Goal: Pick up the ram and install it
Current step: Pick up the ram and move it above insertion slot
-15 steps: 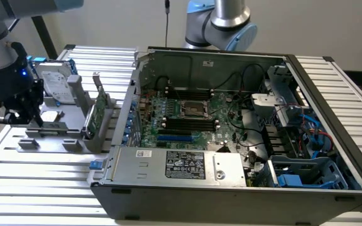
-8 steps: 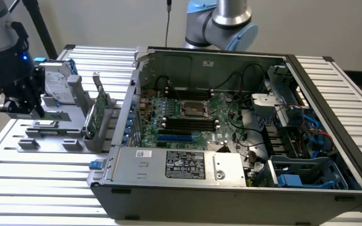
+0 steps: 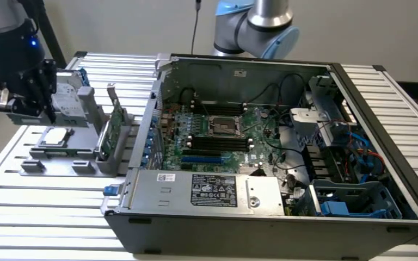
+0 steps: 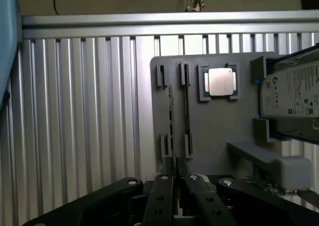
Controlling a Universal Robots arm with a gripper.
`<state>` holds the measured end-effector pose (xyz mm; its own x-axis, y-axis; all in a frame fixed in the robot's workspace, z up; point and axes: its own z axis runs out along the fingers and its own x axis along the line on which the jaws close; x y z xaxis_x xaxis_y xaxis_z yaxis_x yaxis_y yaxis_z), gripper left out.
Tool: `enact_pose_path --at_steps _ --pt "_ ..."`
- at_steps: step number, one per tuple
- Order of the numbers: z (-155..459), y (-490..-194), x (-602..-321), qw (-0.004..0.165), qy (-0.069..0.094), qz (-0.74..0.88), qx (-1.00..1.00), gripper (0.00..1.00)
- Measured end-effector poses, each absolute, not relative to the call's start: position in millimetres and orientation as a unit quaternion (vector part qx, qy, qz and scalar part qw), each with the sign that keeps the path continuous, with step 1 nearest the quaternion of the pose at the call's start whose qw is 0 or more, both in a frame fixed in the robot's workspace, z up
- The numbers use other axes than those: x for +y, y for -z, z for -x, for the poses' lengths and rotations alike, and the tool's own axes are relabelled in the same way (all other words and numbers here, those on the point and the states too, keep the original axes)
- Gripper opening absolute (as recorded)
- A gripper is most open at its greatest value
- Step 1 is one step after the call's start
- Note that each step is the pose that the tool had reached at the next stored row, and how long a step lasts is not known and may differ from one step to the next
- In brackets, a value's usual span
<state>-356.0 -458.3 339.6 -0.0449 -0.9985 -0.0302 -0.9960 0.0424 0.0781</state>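
The gripper (image 4: 175, 169), fingers pressed together on a thin card, hovers over the grey holder (image 4: 219, 131), where the ram (image 4: 171, 119) stands on edge along the side opposite the hard drive (image 4: 291, 94); it looks light, stiff and fragile, best pinched mid-length across its flat faces.

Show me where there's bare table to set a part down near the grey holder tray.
The slatted aluminium table lies bare between the grey plastic holder tray and the table's near edge, beside the open black computer case. The tray is crowded with parts; the case interior is packed with boards and cables.
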Motion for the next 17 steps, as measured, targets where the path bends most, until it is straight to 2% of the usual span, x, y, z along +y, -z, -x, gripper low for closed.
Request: enact_pose_path --at_steps 10,17 --pt "319.7 -384.1 -458.3 0.018 0.041 -0.694 -0.719 0.14" --pt "290.9 -400.6 -458.3 0.019 0.041 -0.695 -0.718 0.14"
